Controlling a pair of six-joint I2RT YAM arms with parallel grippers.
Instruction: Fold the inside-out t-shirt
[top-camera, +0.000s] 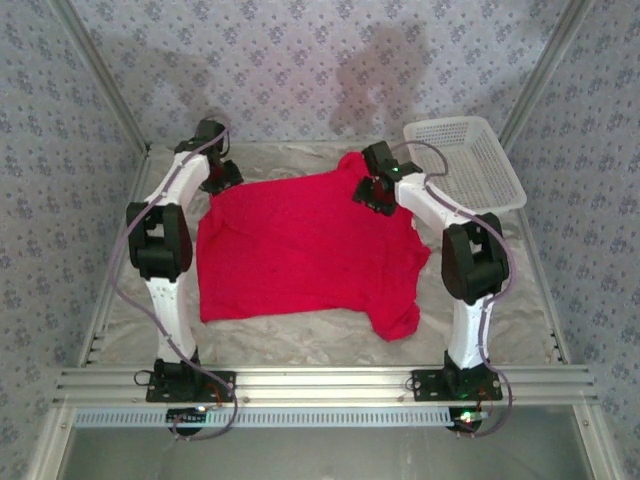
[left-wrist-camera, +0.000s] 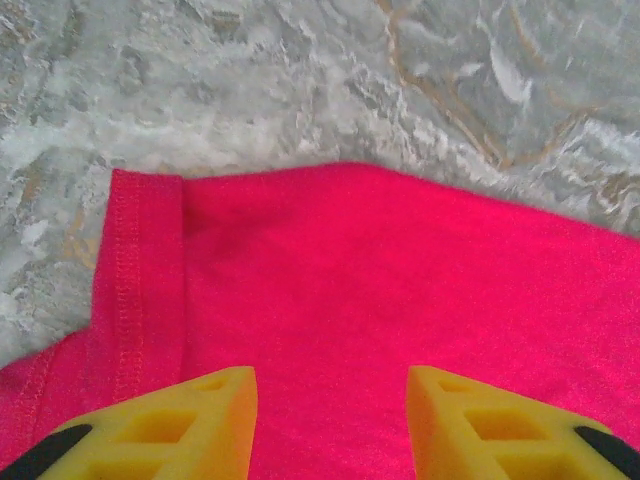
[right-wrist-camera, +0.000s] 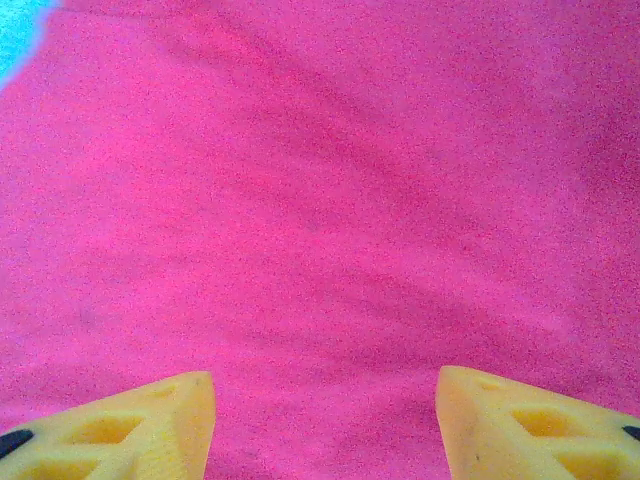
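Left fingers (left-wrist-camera: 190, 425) are parted and hold nothing, just above a stitched edge of the red t-shirt (top-camera: 300, 250). Right fingers (right-wrist-camera: 150, 425) are spread wider, empty, over plain red cloth. The t-shirt lies spread flat mid-worktop (top-camera: 300, 340), with a white mesh basket (top-camera: 470, 160) at the far right.

red t-shirt (top-camera: 300, 245): 1; sleeves (top-camera: 397, 318): likely 2, one half-hidden; white mesh basket (top-camera: 468, 160): 1; arms (top-camera: 165, 240): 2

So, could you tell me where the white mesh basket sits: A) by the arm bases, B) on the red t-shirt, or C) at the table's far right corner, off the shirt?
C: the white mesh basket sits at the far right corner, with the red t-shirt spread out to its left.
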